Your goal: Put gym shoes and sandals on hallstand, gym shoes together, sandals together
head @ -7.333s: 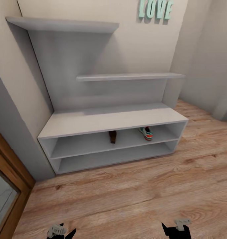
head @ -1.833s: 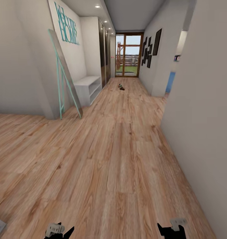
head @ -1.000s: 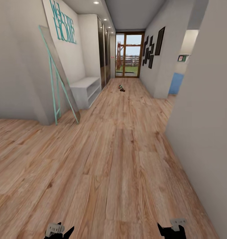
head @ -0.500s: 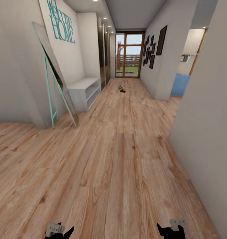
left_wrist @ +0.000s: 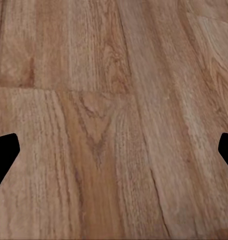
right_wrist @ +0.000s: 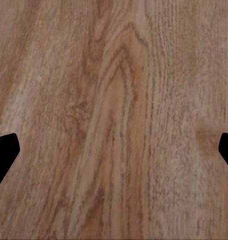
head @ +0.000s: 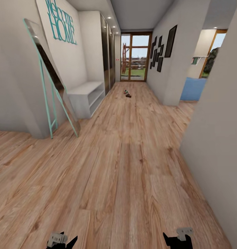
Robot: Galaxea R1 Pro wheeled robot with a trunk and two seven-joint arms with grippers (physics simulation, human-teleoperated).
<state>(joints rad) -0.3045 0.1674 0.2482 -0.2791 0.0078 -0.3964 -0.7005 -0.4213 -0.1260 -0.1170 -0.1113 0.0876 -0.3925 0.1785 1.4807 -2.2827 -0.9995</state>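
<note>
Robot is in transit down the corridor. Against the head pictures from the last two seconds the whole view has shifted: the leaning mirror (head: 51,79) and the plain low grey bench (head: 85,95) sit lower and further left, and more of the side room with the blue panel (head: 193,89) opens on the right. That is camera and base motion, not things moving. Seven seconds back the head faced the hallstand with one sandal and one gym shoe on its upper tier; now that unit is out of frame, so the base has turned away from it.

Remaining footwear (head: 127,92) lies on the corridor floor (head: 125,166) far ahead, near the glass door (head: 134,57), well apart from the robot. Too small to tell apart; a greenish bit and a dark brown bit, likely the second gym shoe and second sandal.

Left gripper (head: 62,239) and right gripper (head: 177,238) hang low at the frame edge. Both wrist views show the fingers spread wide over bare planks, nothing between them: both empty and open.

Judgement: roughly half done, now the fetch leg for the second pair. Next calls for more driving forward, then a stoop to the floor.
</note>
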